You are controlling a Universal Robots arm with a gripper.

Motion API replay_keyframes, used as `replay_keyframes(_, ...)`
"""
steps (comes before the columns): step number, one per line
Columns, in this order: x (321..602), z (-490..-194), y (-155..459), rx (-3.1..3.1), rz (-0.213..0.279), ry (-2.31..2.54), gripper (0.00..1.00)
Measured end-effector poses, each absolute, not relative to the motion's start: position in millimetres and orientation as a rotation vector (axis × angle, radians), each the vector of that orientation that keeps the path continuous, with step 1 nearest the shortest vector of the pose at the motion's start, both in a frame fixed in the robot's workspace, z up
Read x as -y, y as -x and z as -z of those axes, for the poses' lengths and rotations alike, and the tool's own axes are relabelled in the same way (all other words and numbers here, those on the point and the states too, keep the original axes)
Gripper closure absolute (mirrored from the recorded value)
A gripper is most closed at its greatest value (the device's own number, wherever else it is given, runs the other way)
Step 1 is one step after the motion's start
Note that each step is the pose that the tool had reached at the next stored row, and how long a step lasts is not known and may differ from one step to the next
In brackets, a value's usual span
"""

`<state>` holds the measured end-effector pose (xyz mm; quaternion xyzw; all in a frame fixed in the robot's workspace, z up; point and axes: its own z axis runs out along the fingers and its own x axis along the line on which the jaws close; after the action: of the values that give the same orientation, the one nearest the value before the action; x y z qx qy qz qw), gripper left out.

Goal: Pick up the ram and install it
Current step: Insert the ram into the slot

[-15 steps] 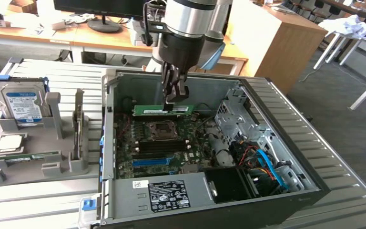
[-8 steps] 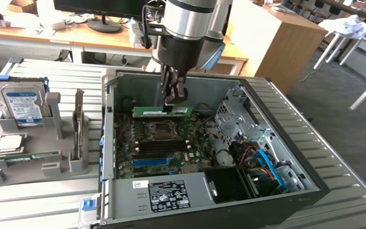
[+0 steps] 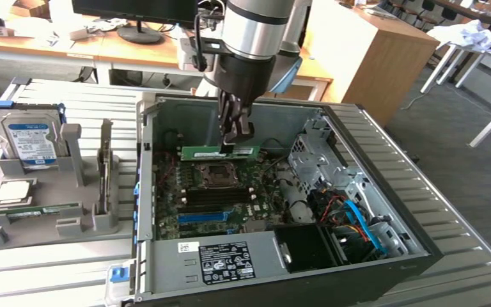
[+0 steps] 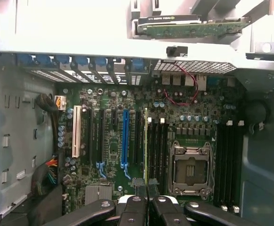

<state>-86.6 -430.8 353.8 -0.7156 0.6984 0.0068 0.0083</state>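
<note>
- Held edge-on above the motherboard (image 3: pixel 220 201) inside the open computer case (image 3: pixel 382 192): the ram (image 3: pixel 218 152), a thin green stick.
- Nearly closed end effector (image 3: pixel 235 135), fingers clamped on the upper long edge near mid-length.
- Likely light and stiff, but fragile: chips and contacts best left untouched, board edges the safe hold.
- Probably slick; liable to tilt if pinched off-centre.

Even daylight, overexposed wrist-view edge
</note>
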Motion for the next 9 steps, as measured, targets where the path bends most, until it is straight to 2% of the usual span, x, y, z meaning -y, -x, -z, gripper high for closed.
replay_keyframes(9, 428.4, -348.1, 77.0, -2.181, -0.022, 2.239, 0.88)
